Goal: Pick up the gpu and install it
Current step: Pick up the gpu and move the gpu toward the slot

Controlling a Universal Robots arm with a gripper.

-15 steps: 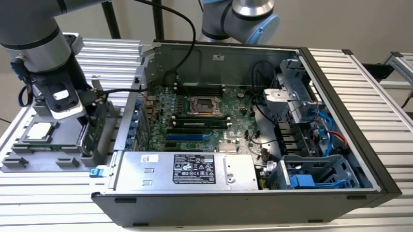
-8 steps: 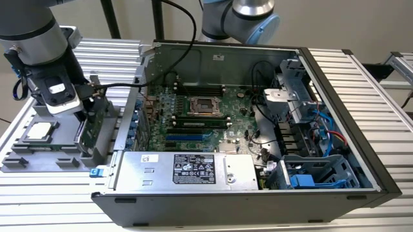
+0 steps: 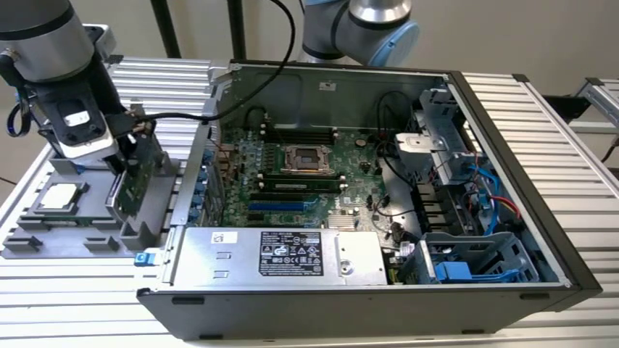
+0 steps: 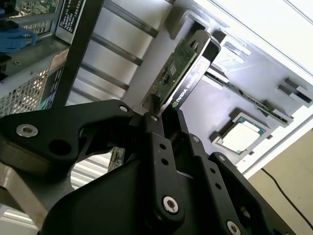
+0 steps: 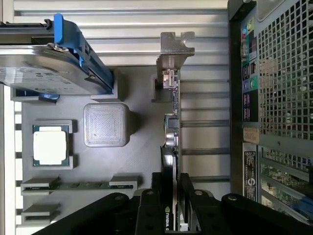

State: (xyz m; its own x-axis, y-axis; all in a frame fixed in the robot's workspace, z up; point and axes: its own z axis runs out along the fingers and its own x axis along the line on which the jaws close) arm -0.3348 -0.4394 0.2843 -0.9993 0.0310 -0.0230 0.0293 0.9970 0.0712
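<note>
Claw (image 3: pixel 124 161) and arm hung at the exterior view's left, over a gray tray (image 3: pixel 39 246) on the ribbed metal table (image 3: pixel 541 109). The claw's fingers were closed against the upper part of the graphics card (image 3: pixel 130 190). That card stood on edge in the tray with its green side showing, just beside the outer wall of the open computer case (image 3: pixel 367 308). A square silver chip (image 3: pixel 60 197) lay in the tray, on the side of the card away from the case.

In the second wrist view the claw (image 4: pixel 164 115) was shut on the near end of the card (image 4: pixel 183 73), with black fingers (image 4: pixel 159 147) pressed to it. The chip (image 4: pixel 242 134) sat in its pocket of the tray (image 4: pixel 210 103) beyond.

In the first wrist view the claw (image 5: pixel 172 196) pinched the card (image 5: pixel 172 129), seen edge-on, one finger on each face. The card's metal bracket (image 5: pixel 174 49) was at the far end. The card stood between the case (image 5: pixel 274 98) and a gray block (image 5: pixel 106 125). A hard drive (image 5: pixel 44 73), the chip (image 5: pixel 50 147) and a memory stick (image 5: pixel 78 185) rested in the tray (image 5: pixel 142 161).
</note>
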